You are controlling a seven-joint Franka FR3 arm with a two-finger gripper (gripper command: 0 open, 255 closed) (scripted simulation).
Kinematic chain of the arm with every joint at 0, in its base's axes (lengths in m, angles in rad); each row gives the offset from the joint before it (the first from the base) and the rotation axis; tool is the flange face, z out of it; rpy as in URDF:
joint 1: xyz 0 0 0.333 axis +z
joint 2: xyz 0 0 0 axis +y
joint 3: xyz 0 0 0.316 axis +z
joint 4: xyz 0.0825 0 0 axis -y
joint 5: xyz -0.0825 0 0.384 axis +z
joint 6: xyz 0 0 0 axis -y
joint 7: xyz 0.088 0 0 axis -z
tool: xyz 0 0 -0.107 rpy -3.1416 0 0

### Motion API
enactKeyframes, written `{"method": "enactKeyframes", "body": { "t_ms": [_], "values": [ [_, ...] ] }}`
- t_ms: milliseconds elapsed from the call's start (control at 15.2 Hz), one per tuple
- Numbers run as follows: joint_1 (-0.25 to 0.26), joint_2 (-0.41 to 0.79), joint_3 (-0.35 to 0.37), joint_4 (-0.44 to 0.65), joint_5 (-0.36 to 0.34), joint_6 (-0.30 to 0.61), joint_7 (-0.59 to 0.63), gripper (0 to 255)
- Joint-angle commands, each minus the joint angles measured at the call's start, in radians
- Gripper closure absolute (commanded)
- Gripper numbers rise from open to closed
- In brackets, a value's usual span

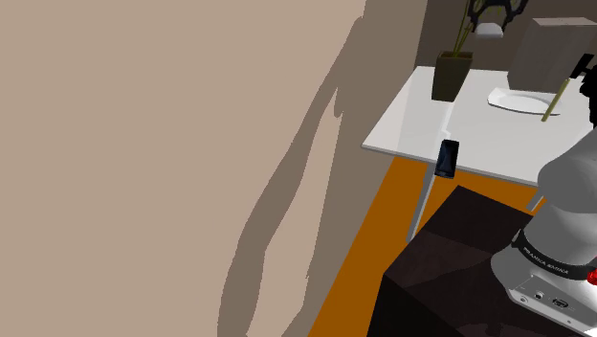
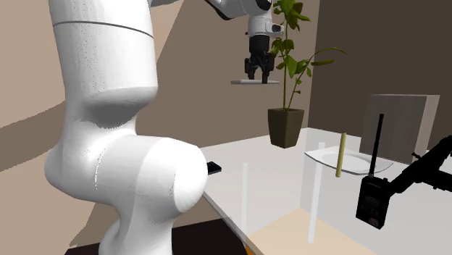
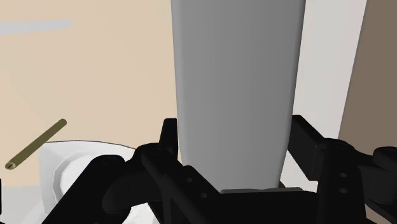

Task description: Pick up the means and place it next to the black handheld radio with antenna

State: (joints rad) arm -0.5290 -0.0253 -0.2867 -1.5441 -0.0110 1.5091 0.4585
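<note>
The gripper (image 2: pixel 258 71) is clamped on a flat pale grey slab (image 2: pixel 255 82), high in the air. The black handheld radio (image 2: pixel 374 201) stands upright well below it at the white tabletop (image 2: pixel 275 163), and an olive stick (image 2: pixel 339 154) leans just beyond the radio.

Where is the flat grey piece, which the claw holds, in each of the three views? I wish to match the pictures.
Shoulder view: flat grey piece at the top edge, up and right of the potted plant.
Second exterior view: piece in the upper middle, under the claw, beside the plant's leaves.
Wrist view: wide slab rising between the claw's fingers.
Shared landmark: the olive stick, by the white dish.
</note>
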Motion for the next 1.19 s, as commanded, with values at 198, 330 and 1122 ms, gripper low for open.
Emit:
{"method": "enactKeyframes", "body": {
  "t_ms": [198,330,1122],
  "values": [
    [-0.05,-0.062,-0.055,-0.067,-0.023,0.01,-0.106,255],
    [-0.07,-0.081,-0.078,-0.086,-0.032,0.012,-0.148,255],
    [-0.192,-0.102,-0.243,-0.095,-0.061,0.013,-0.435,255]
  ]
}}
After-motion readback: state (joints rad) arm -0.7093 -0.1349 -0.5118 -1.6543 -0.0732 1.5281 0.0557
